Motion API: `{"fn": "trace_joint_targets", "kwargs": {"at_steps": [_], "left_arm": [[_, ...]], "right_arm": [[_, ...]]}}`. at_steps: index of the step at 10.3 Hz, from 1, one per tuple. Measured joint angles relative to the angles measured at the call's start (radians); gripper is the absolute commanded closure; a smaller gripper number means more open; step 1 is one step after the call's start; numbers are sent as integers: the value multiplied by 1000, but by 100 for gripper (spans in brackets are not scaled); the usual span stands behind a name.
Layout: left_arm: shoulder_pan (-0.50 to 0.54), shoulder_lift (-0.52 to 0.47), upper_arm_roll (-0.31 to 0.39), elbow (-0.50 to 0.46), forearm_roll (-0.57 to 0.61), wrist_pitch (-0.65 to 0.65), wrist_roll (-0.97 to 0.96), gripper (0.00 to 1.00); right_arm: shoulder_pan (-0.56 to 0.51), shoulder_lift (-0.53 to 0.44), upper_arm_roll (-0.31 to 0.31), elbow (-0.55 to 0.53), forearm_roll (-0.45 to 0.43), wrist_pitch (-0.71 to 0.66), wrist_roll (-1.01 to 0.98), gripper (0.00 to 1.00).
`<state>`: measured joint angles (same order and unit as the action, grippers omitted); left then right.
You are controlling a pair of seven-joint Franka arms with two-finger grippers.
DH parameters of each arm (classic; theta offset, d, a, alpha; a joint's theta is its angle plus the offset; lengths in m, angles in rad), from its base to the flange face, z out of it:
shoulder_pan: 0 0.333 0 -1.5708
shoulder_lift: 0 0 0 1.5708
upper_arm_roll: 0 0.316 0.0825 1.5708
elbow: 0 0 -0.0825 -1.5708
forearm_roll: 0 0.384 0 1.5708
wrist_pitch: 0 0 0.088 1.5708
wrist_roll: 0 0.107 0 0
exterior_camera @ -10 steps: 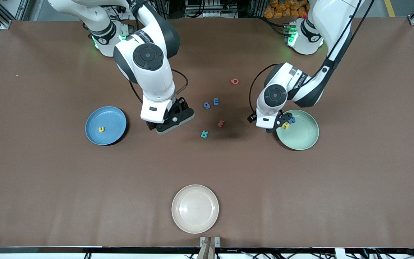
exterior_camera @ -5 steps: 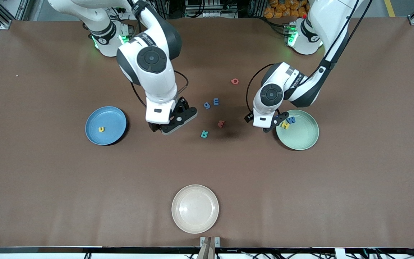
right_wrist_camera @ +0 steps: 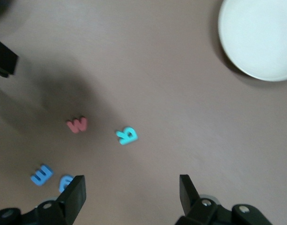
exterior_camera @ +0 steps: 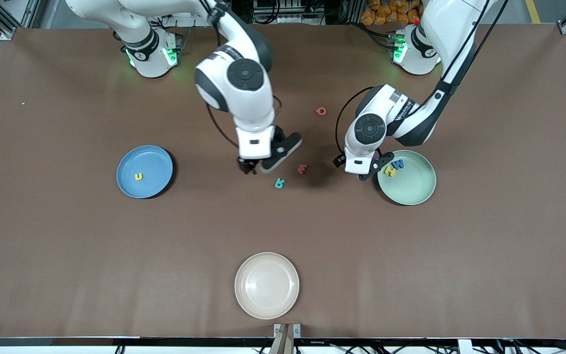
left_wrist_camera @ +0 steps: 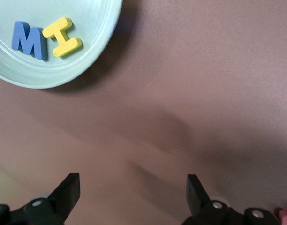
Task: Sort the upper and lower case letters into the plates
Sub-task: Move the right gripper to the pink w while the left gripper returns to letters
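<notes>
Three plates sit on the brown worktop [exterior_camera: 67,246]: one blue plate [exterior_camera: 155,160] toward the right arm's end, one mint plate [exterior_camera: 413,189] toward the left arm's end, and one cream plate [exterior_camera: 267,287] low in the middle of the frame, nearest the front camera. Eight letters can be counted in all. One yellow letter [exterior_camera: 138,176] lies in the blue plate. Two lie touching in the mint plate, a blue M [left_wrist_camera: 28,40] and a yellow one [left_wrist_camera: 62,37]. Five lie loose on the worktop in the middle of the frame: a red ring-shaped one [exterior_camera: 321,111] highest up, a red one [exterior_camera: 302,169] and a teal R [exterior_camera: 279,183] lower down, and two blue ones, an E [right_wrist_camera: 41,174] and a rounded one [right_wrist_camera: 66,182], seen only from the right wrist because the right arm covers them in the front view. The right hand [right_wrist_camera: 132,192] hangs over the worktop just above the teal R, its fingers spread and holding nothing. The left hand [left_wrist_camera: 132,187] hangs over bare worktop just beside the mint plate's rim, fingers spread wide and empty
</notes>
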<state>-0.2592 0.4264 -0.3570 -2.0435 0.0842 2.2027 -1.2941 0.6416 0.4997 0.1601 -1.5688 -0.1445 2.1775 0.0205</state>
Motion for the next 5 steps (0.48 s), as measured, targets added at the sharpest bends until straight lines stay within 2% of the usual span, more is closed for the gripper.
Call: {"fn": "trace_joint_targets", "kwargs": {"at_steps": [5], "left_arm": [[0, -1, 1, 12, 0, 0, -5, 0]], "right_arm": [[38, 130, 1, 1, 0, 150, 0, 13]]}}
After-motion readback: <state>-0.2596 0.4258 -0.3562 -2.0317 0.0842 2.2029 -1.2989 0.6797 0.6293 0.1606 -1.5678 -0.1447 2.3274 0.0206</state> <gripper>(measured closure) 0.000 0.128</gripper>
